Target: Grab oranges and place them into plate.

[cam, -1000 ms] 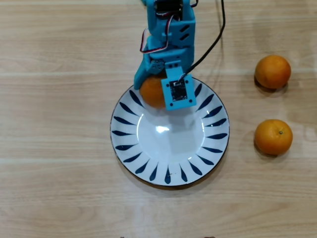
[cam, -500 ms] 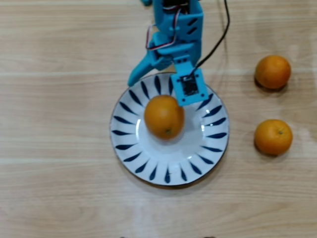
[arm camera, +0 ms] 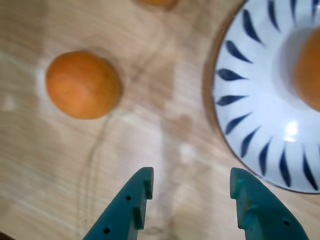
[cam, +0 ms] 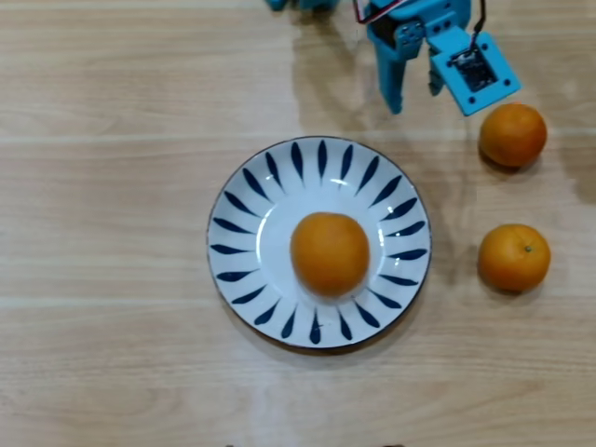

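Note:
A white plate [cam: 240, 279] with dark blue leaf strokes lies mid-table in the overhead view, and the largest orange [cam: 330, 253] rests in its middle. To its right, two smaller oranges [cam: 512, 135] [cam: 514, 258] sit on the wood. My blue gripper [cam: 414, 93] hovers beyond the plate's upper right rim, open and empty. The wrist view shows the same open gripper [arm camera: 192, 177] over bare wood. There one orange [arm camera: 82, 84] lies ahead to the left and the plate [arm camera: 260, 125] is at right. The plated orange [arm camera: 309, 75] is cut by the right edge.
The table is light wood planks. A sliver of another orange [arm camera: 156, 2] shows at the top edge of the wrist view. The arm's black cable [cam: 481, 19] runs off the top of the overhead view.
The gripper let go of the large orange, which rolled to the plate's middle. The arm then swung up and to the right, off the plate and toward the two loose oranges.

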`<move>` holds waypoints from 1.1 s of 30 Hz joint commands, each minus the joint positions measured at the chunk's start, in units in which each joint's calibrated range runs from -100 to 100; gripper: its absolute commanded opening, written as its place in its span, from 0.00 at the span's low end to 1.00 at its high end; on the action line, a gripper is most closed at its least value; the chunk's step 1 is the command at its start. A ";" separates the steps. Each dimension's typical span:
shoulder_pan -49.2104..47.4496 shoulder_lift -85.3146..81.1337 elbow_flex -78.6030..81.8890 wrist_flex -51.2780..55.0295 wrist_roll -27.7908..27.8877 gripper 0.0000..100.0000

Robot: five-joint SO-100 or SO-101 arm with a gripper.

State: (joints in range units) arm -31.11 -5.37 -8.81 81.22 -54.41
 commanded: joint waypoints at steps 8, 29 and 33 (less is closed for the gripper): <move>-18.57 2.50 0.43 -0.39 -12.08 0.17; -20.42 26.25 -23.29 -3.48 -13.70 0.43; -20.58 32.68 -27.72 -3.48 -15.38 0.43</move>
State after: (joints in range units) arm -51.12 24.42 -31.30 78.81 -68.60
